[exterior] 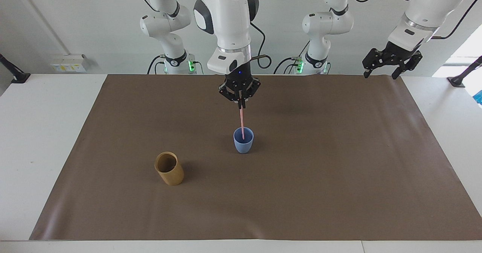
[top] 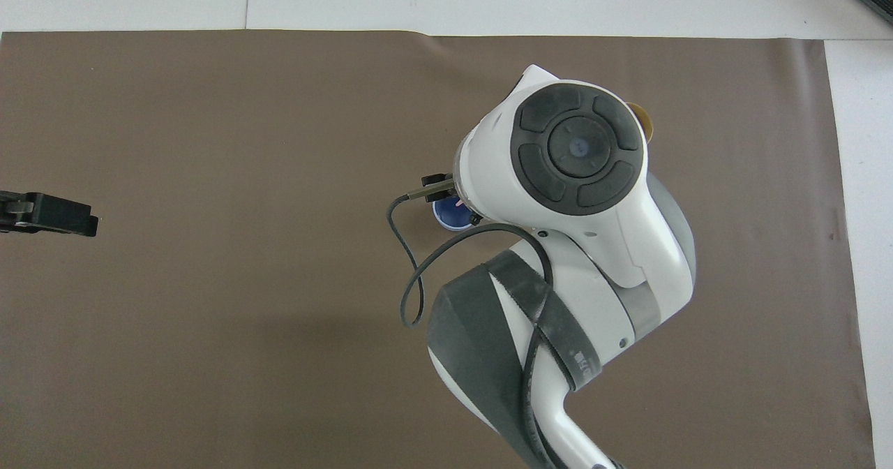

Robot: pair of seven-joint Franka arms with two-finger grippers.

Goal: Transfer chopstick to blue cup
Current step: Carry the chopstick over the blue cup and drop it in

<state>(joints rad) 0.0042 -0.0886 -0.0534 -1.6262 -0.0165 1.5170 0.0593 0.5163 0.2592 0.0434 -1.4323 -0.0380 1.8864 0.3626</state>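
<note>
Chopstick (exterior: 242, 124) is a thin pale pink stick, nearly upright, its top clamped in my right hand (exterior: 240, 103), its lower end inside the blue cup (exterior: 243, 140); no writing readable anywhere; cup stands mid-mat (exterior: 339, 170) on the tabletop (exterior: 45, 140); my right arm points straight down over it; my left hand (exterior: 390, 61) waits with fingers apart over the mat at its own end; tan cup (exterior: 169, 168) stands apart, farther from me.

Glossy white arm casings, dark grey joint caps, black claws, looping black cables, green lights at bases
</note>
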